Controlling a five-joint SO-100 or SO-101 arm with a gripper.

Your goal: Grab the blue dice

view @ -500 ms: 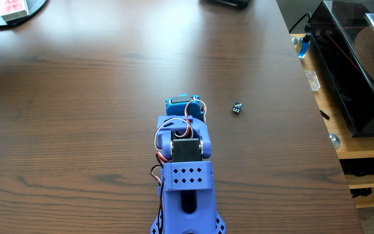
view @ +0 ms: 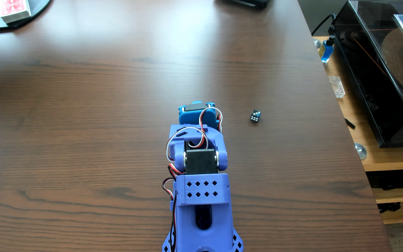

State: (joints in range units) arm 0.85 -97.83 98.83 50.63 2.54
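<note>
Arm (view: 199, 155) folded at desk (view: 74, 121) centre, unmoved since half-second ago; gripper hidden (cannot tell its opening). Dice (view: 255, 115) lies untouched to right; reach not begun.

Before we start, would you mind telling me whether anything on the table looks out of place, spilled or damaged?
Nothing stands out. The black and blue dice sits alone on the wooden table, right of the folded arm in this view and apart from it. A card deck lies at the far left corner. The fingers are hidden under the arm.
</note>
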